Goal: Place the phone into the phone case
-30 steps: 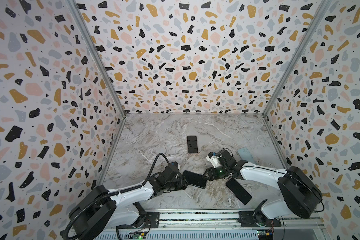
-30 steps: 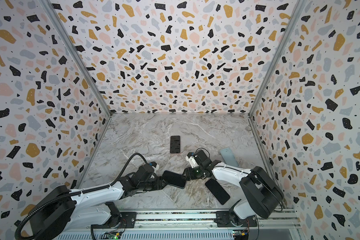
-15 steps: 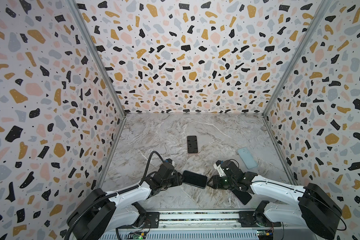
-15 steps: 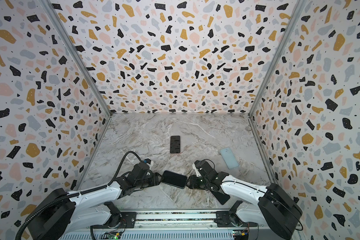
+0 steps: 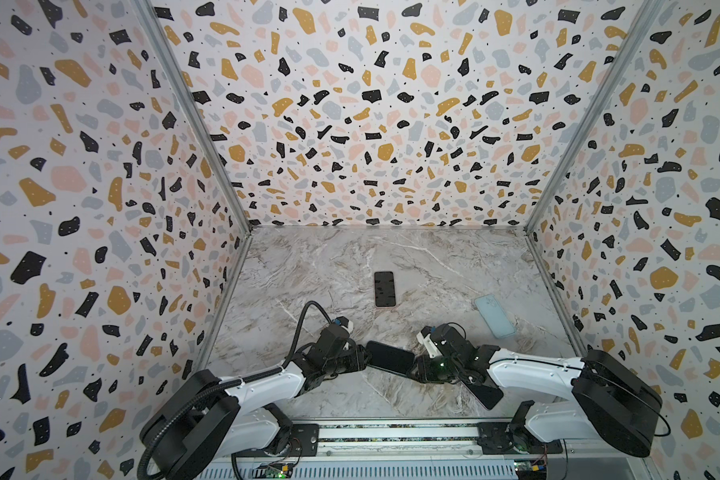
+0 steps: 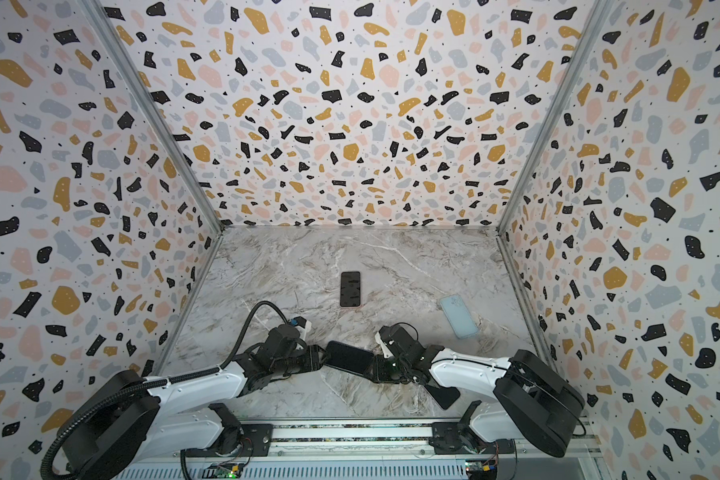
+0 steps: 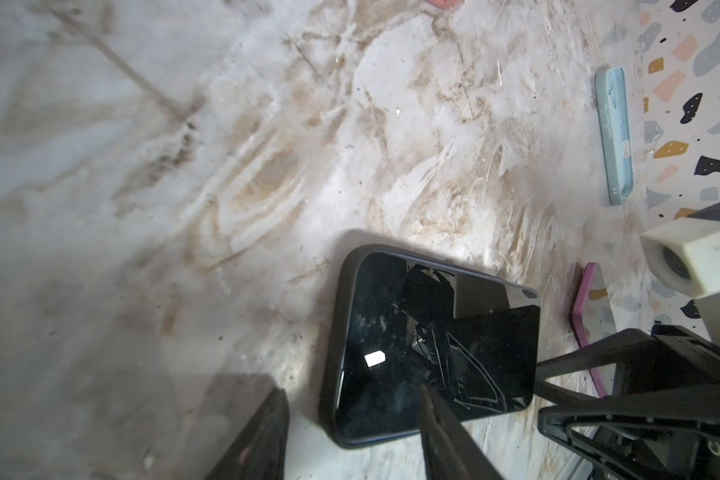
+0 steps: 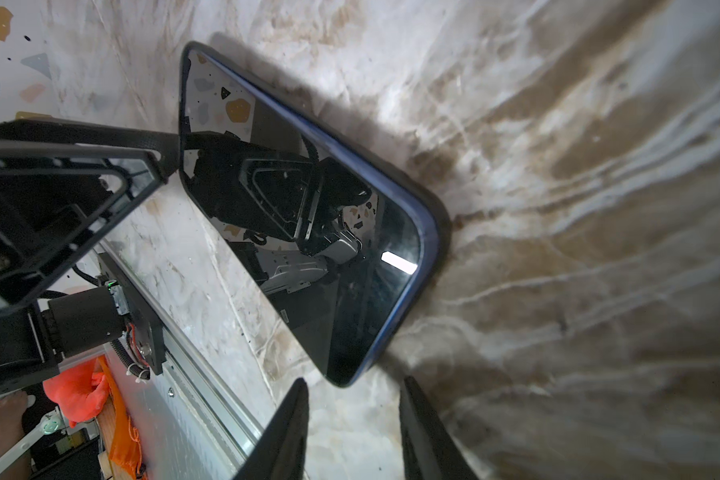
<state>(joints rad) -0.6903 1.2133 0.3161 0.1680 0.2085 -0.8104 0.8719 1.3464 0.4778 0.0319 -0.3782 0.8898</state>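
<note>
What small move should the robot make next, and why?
Probably the right gripper should ease forward to press the phone down into the black case. Its jaws stand open just short of the near end, the blue edge seems proud of the rim, and the left gripper overlaps the far end.

Phone (image 5: 389,357) front; another phone (image 5: 383,289) behind; case (image 5: 494,316) right

Three dark-screened phones (image 5: 383,289) (image 5: 389,357) (image 5: 484,395), one light blue phone case (image 5: 494,316) and two robot arms (image 5: 267,382) (image 5: 533,368) share one marble tabletop (image 5: 329,270).
</note>
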